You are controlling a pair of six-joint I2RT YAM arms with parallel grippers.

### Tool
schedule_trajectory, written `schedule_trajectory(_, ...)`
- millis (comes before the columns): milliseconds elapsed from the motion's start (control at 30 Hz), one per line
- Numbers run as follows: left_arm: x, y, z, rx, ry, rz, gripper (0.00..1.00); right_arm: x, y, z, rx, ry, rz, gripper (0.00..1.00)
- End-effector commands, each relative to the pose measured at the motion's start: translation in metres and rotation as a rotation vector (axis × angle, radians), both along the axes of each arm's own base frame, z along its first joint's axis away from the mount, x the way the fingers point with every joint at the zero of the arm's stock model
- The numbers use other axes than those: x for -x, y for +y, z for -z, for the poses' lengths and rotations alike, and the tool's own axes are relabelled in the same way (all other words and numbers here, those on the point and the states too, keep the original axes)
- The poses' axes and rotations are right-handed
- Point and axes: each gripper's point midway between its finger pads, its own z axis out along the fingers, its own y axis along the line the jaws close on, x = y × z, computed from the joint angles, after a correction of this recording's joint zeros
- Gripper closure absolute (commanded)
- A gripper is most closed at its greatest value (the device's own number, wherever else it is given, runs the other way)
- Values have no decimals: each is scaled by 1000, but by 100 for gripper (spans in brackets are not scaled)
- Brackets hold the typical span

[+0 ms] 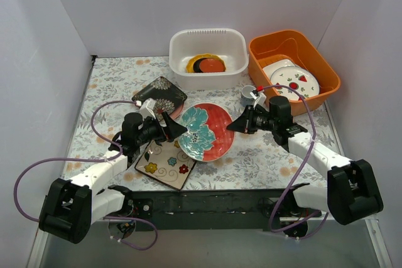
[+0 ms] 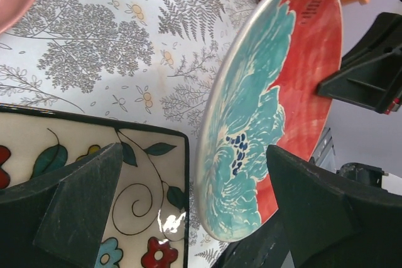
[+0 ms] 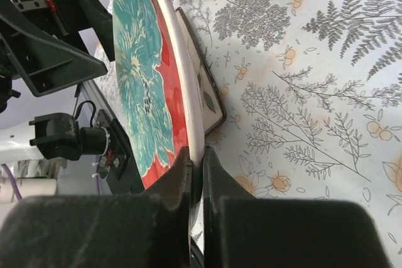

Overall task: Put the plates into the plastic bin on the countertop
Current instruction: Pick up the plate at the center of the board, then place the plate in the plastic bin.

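While the left pincer [image 1: 177,127] gapes, the right pincer [image 3: 196,166] clamps the red, teal-flowered plate [image 1: 204,131] edgewise.

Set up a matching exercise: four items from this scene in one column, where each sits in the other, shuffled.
Things:
1. red and teal plate
2. cream floral square plate
3. white fruit-marked plates
4. yellow-orange plate

Places:
A. inside the orange tub
B. inside the plastic bin
C. lying flat on the countertop
D. gripped at its rim by the right claw

Pairs: 1-D, 2-C, 3-A, 4-B
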Motion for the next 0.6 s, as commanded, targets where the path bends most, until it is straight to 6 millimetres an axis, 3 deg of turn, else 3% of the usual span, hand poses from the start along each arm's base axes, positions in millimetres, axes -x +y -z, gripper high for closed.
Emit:
schedule_trajectory(0,8,-5,-9,54,-26,39,2,-5,21,-64,-183,-156,-110,99)
schedule_trajectory(333,22,-14,-11,171,-2,81,10,-6,32,-70,-246,-167,-189,99)
schedule_trajectory(467,23,-17,-16,185,-18,106,26,-4,38,-67,-273,-138,-220,99)
schedule_trajectory(567,23,-18,-20,194,-31,109,45,-3,40,-69,-287,-143,-239,99)
